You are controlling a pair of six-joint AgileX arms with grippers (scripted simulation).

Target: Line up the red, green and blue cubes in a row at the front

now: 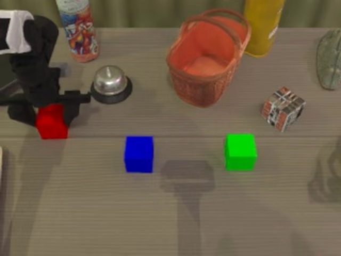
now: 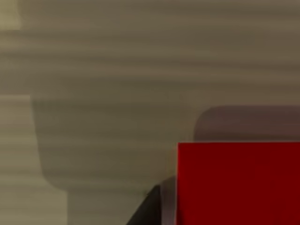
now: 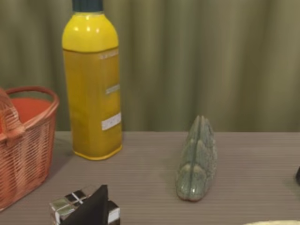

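Observation:
My left gripper (image 1: 50,112) is at the table's left, behind the row line, shut on the red cube (image 1: 52,127). In the left wrist view the red cube (image 2: 239,185) fills the frame's corner, with one dark finger (image 2: 150,208) pressed against its side. The blue cube (image 1: 139,154) sits at the front, left of centre, and the green cube (image 1: 240,152) at the front, right of centre, level with it. My right arm is out of the top view. Its wrist view shows only one dark fingertip (image 3: 93,206), set wide, with nothing held.
Along the back stand a printed can (image 1: 78,26), a silver bell (image 1: 111,82), an orange basket (image 1: 178,69) and a yellow bottle (image 1: 262,24). A patterned puzzle cube (image 1: 283,108) and a grey-green shell-like object (image 1: 330,56) are at the right.

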